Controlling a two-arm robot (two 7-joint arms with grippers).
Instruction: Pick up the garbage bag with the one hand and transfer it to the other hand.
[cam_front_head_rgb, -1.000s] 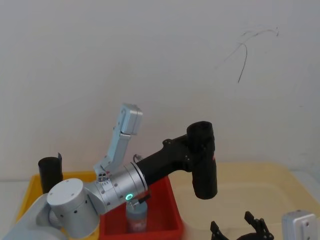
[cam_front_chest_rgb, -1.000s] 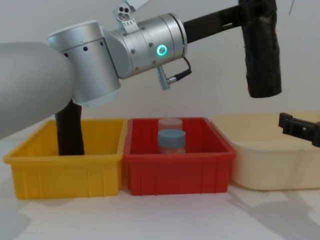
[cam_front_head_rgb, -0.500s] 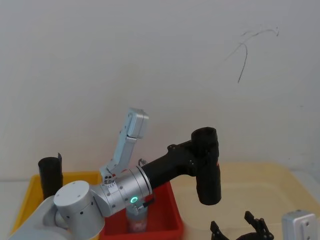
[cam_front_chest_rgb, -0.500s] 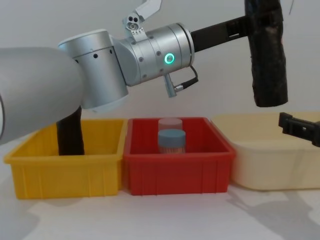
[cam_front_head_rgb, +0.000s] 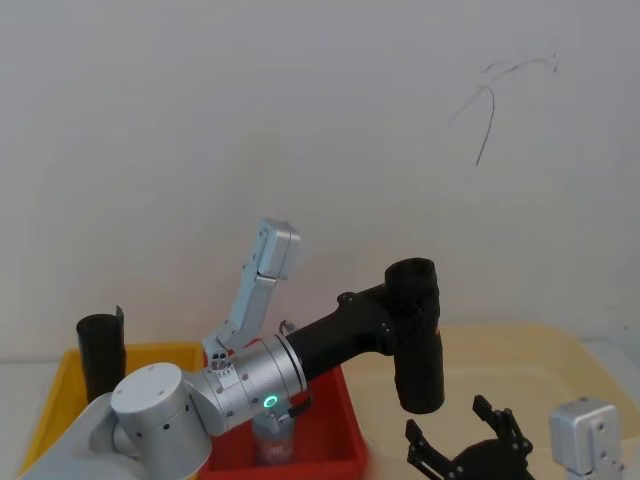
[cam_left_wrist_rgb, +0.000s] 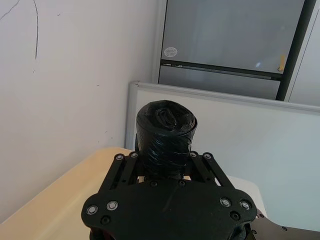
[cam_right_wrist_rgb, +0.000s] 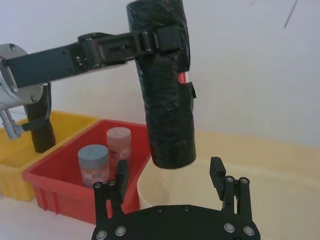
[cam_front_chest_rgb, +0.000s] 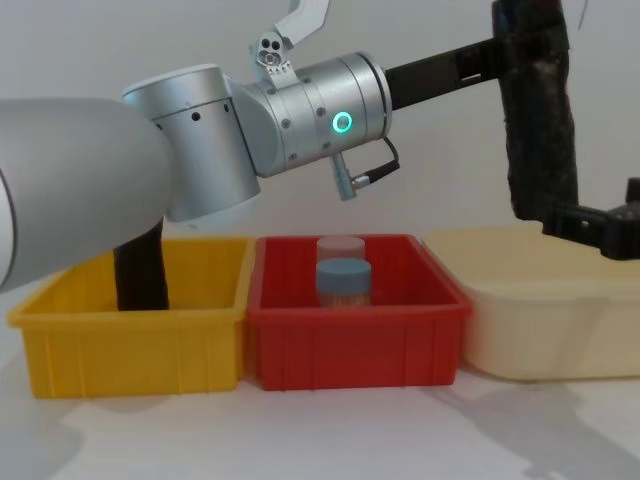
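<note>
The left tool (cam_right_wrist_rgb: 157, 39) is pinching the garbage bag (cam_right_wrist_rgb: 167, 115) near its top, holding it standing up in the air over the cream bin (cam_front_chest_rgb: 520, 320). The right tool (cam_right_wrist_rgb: 168, 172) is hanging near the bag's bottom end, fingers spread apart.

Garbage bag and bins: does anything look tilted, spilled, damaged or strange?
Nothing stands out. The garbage bag hangs roughly upright, gripped near its top by the left tool, with the open right tool below it. The blue-lidded jar and the pink-lidded jar stand upright in the red bin, and the second black roll stands in the yellow bin.
</note>
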